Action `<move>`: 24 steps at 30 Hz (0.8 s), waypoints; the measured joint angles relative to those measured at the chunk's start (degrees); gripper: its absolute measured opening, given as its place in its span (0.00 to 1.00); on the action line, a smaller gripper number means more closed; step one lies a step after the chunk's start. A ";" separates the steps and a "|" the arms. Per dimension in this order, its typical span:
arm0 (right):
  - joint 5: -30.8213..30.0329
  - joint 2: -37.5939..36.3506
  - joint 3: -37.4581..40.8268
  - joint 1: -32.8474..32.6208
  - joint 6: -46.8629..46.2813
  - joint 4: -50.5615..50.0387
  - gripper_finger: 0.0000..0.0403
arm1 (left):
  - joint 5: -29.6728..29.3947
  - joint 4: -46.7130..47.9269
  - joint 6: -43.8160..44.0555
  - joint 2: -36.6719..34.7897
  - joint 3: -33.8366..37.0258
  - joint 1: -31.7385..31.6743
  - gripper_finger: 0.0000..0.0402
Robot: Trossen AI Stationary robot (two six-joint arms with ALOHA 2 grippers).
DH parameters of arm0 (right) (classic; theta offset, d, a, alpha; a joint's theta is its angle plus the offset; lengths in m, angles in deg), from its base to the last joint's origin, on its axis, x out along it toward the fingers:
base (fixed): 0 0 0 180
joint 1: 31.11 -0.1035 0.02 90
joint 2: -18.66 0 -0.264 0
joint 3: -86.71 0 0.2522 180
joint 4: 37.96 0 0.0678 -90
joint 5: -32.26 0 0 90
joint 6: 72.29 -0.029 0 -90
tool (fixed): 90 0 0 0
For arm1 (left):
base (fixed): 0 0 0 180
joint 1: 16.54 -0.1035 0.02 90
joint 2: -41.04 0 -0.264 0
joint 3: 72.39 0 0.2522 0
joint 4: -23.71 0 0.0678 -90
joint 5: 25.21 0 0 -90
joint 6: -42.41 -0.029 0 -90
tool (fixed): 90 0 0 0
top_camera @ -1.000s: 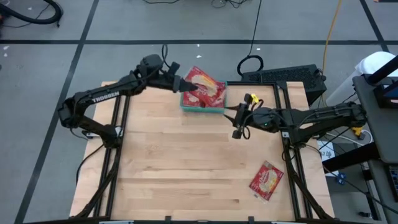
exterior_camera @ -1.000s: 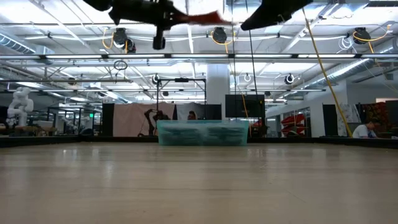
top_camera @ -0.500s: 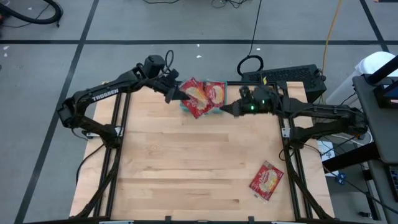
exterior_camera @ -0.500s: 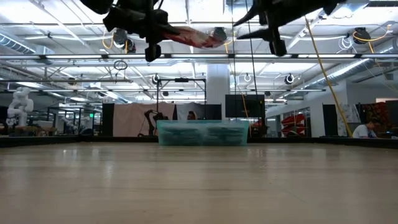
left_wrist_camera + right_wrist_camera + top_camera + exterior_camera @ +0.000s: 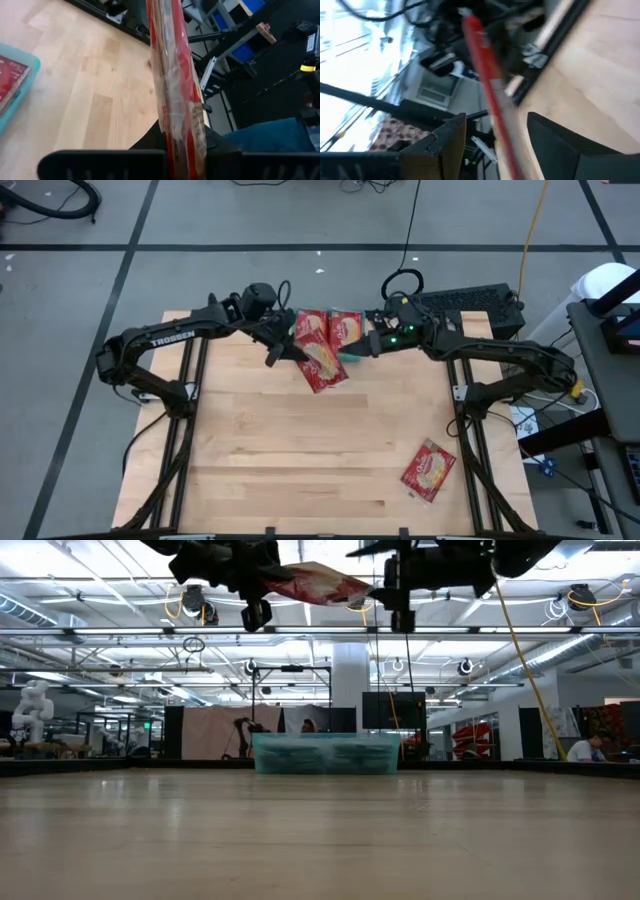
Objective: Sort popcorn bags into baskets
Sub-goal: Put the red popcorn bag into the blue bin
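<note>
left end effector (image 5: 283,350) clamping popcorn bag (image 5: 322,362) aloft, long axis angled toward right end effector (image 5: 362,345), fingers shut

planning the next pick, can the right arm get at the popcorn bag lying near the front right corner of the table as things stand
Probably yes. That popcorn bag lies alone on bare table on the right arm's side, nothing over it. The right hand is up by the teal basket, open around the bag the left hand grips, so it must back off first.

Red popcorn bag (image 5: 321,360) held aloft, tilted — above teal basket (image 5: 352,358) containing another bag (image 5: 345,328); third bag (image 5: 429,470) flat near desk's corner.
</note>
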 joint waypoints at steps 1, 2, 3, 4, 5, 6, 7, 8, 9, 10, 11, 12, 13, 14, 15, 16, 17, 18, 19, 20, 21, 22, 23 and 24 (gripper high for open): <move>0.04 0.80 0.00 -0.38 -0.24 2.37 0.51 | 0.02 0.02 0.00 0.21 -0.02 0.14 0.05; 0.11 1.53 0.00 -0.84 -0.47 4.02 0.51 | 0.00 0.47 0.03 0.37 -0.04 0.27 0.06; 0.24 2.16 0.00 -1.21 -0.60 5.32 0.50 | -0.06 1.23 0.38 0.51 -0.03 0.33 0.07; 0.30 2.68 -0.02 -1.51 -0.35 5.90 0.50 | -0.16 1.73 0.69 0.57 0.03 0.33 0.08; 0.29 3.09 -0.02 -1.78 0.23 5.83 0.49 | -0.17 1.77 1.02 0.59 0.04 0.33 0.09; 0.33 3.49 -0.02 -2.06 1.03 5.57 0.48 | -0.17 1.73 1.26 0.53 0.04 0.33 0.09; 0.43 3.81 -0.02 -2.31 2.09 5.57 0.47 | -0.20 1.66 1.39 0.50 0.04 0.33 0.09; 0.39 4.14 -0.02 -2.53 3.26 5.54 0.46 | -0.20 1.66 1.47 0.50 0.04 0.33 0.09; 0.23 4.46 -0.02 -2.81 4.49 5.60 0.44 | -0.20 1.66 1.53 0.50 0.04 0.33 0.08; 0.22 4.70 -0.02 -3.00 5.55 5.58 0.43 | -0.24 1.58 1.55 0.50 0.04 0.33 0.08; 0.21 4.98 -0.02 -3.07 6.40 5.52 0.41 | -0.29 1.44 1.56 0.50 0.04 0.33 0.07; 0.22 5.28 -0.02 -3.09 7.15 5.57 0.39 | -0.34 1.16 1.78 0.50 0.04 0.35 0.06; 0.22 5.53 -0.02 -3.12 7.70 5.72 0.37 | -0.40 1.01 2.24 0.50 0.04 0.37 0.05; 0.22 5.64 -0.02 -3.12 8.15 5.53 0.35 | -0.42 1.04 2.91 0.50 0.04 0.37 0.04; 0.21 5.81 -0.02 -3.11 8.70 5.16 0.34 | -0.44 1.02 3.37 0.50 0.04 0.37 0.04; 0.20 6.04 -0.02 -3.10 9.30 5.18 0.32 | -0.52 0.78 4.03 0.50 0.02 0.35 0.04; 0.22 6.25 -0.02 -3.10 9.86 5.20 0.31 | -0.59 0.47 4.72 0.50 0.02 0.35 0.05; 0.22 6.34 -0.02 -3.10 10.52 5.00 0.30 | -0.63 0.22 5.48 0.50 0.02 0.37 0.06; 0.16 6.36 -0.02 -3.10 11.30 4.95 0.28 | -0.75 -0.01 6.19 0.50 0.02 0.47 0.07; 0.01 6.32 -0.02 -3.10 12.10 5.04 0.26 | -1.23 -0.34 6.88 0.50 0.02 0.63 0.08; 0.00 6.25 -0.02 -3.10 12.77 5.16 0.24 | -1.83 -0.72 7.14 0.50 0.02 0.82 0.09; 0.05 6.22 -0.02 -3.10 13.53 5.15 0.21 | -2.41 -0.99 7.37 0.50 0.02 1.14 0.10; 0.07 6.23 -0.02 -3.04 14.01 5.13 0.18 | -3.17 -1.17 7.61 0.50 0.02 1.50 0.10; 0.08 6.28 -0.02 -2.83 14.42 5.02 0.14 | -4.12 -1.22 8.24 0.50 0.02 1.86 0.10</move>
